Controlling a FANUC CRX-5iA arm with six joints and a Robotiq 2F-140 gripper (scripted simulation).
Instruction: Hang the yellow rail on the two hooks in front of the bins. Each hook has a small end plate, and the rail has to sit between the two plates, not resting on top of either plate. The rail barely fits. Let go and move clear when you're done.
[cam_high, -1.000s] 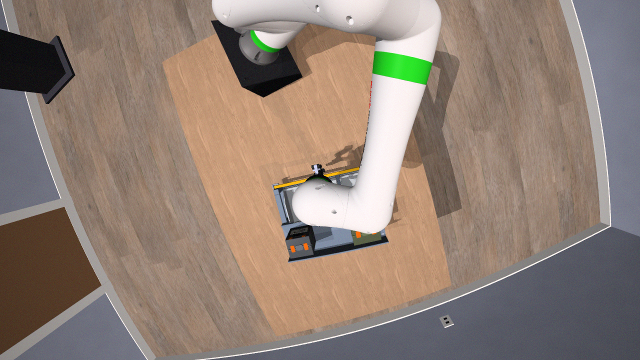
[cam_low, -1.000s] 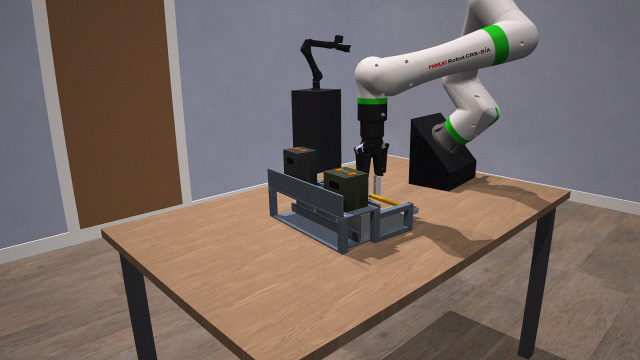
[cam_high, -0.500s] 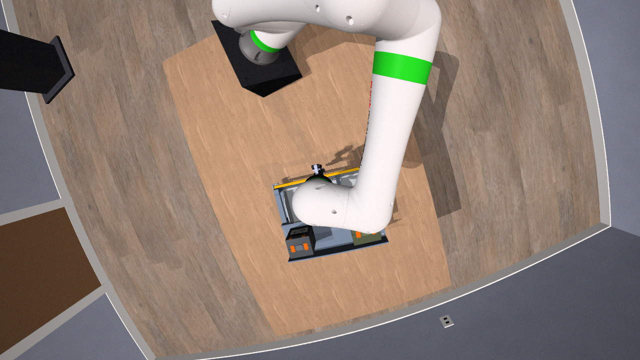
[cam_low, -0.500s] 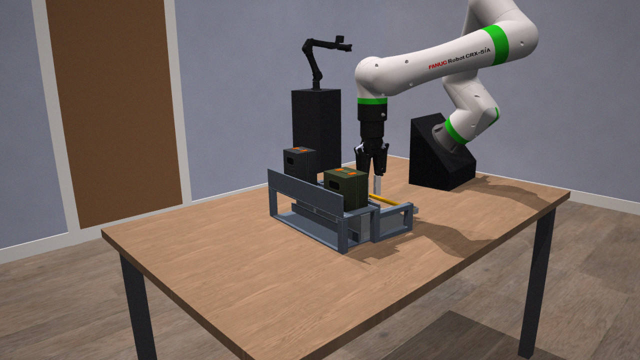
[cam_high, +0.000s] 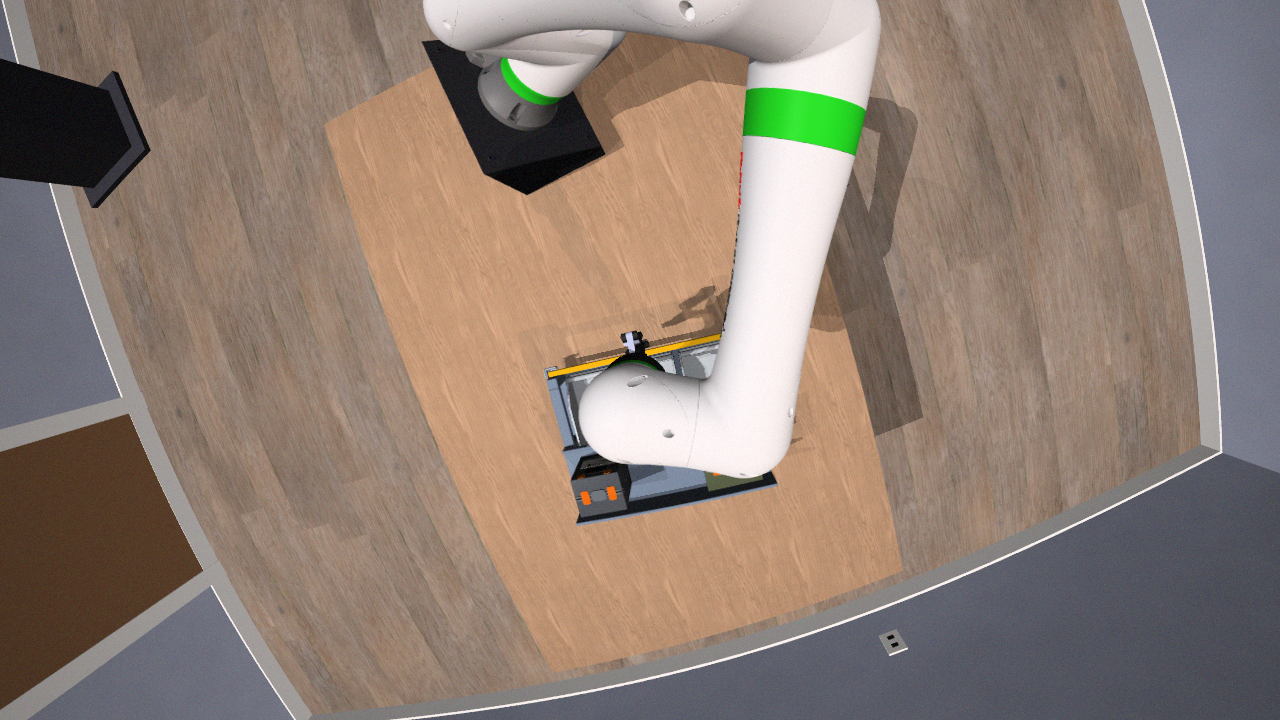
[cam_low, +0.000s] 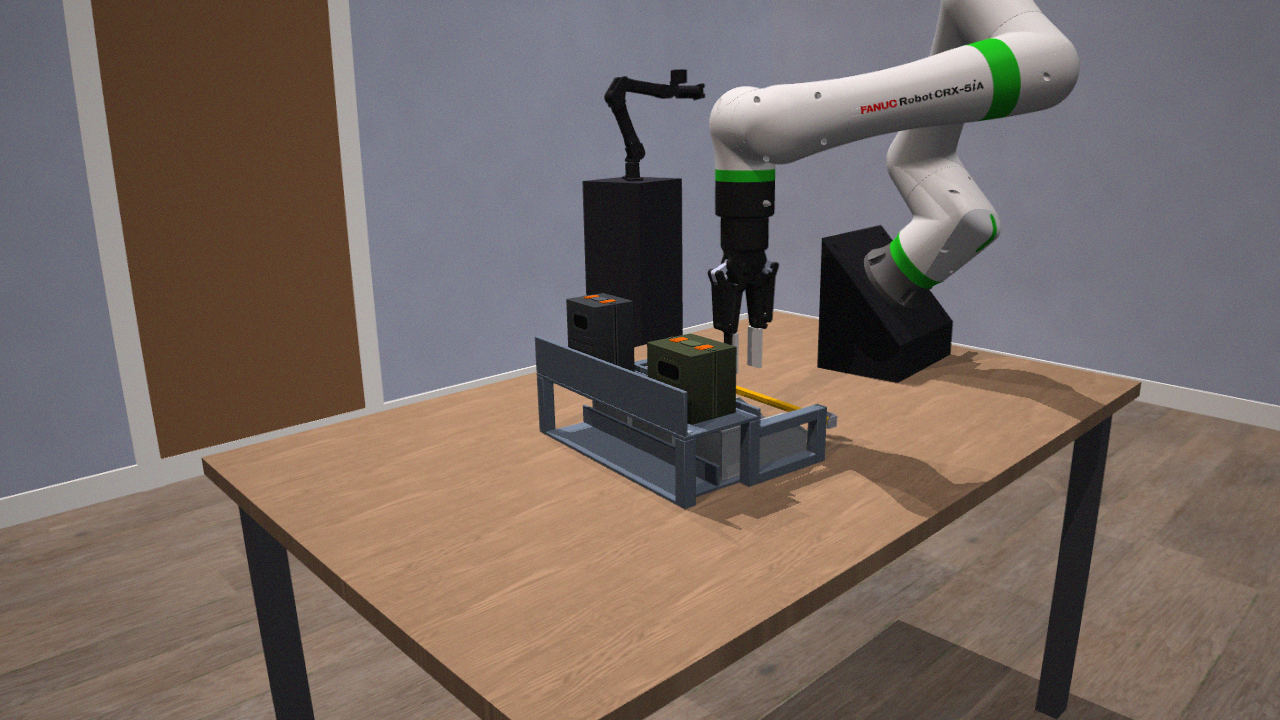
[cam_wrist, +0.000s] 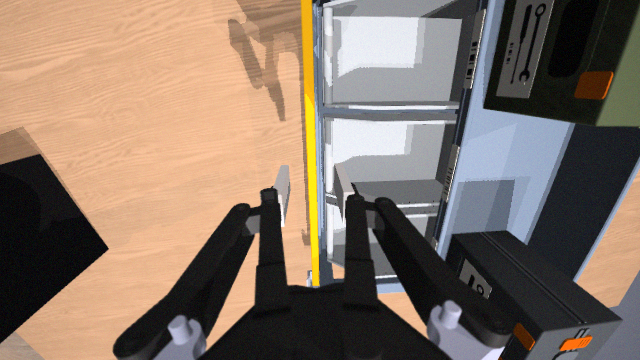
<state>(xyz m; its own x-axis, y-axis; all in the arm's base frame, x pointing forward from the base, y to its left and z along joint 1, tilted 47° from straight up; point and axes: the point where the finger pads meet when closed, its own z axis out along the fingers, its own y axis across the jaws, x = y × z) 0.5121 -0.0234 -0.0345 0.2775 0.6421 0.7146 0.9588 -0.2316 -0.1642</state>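
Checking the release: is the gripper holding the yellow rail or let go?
Let go. The gripper hangs open above the yellow rail, its fingers either side, not touching.

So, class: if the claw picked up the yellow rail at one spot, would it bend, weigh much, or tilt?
Probably stiff: the yellow rail runs dead straight, no sag showing. Likely light, being so thin. Held off-centre it may well tilt, since it is far longer than the claw is wide.

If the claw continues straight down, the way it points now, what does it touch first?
Most likely the yellow rail. The claw points down with its fingers apart and nothing between them, and the rail runs below the gap. Depth is unclear, so one finger might meet the grey bins first.
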